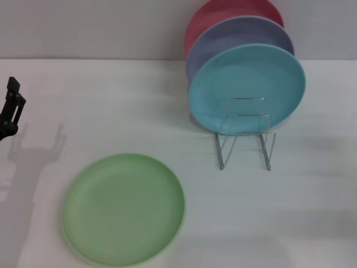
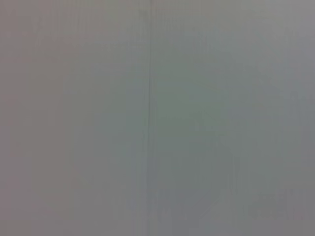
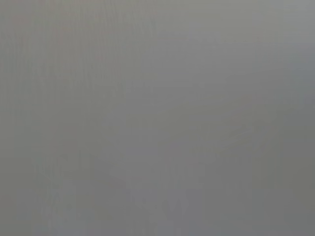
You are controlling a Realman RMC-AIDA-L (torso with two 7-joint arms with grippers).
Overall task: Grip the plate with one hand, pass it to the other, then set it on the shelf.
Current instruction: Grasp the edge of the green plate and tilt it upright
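Observation:
The light green plate (image 1: 122, 207) lies flat on the white table (image 1: 111, 106) at the front left in the head view. The silver wire rack (image 1: 245, 134) stands to its right, farther back, and holds plates in its rear slots. My left gripper (image 1: 11, 109) shows only as a black part at the far left edge, well apart from the green plate. The right gripper is out of view. Both wrist views show only a plain grey surface.
A turquoise plate (image 1: 248, 84), a lavender plate (image 1: 240, 42) and a pink plate (image 1: 223, 17) stand upright in the rack, one behind the other. A grey wall runs behind the table.

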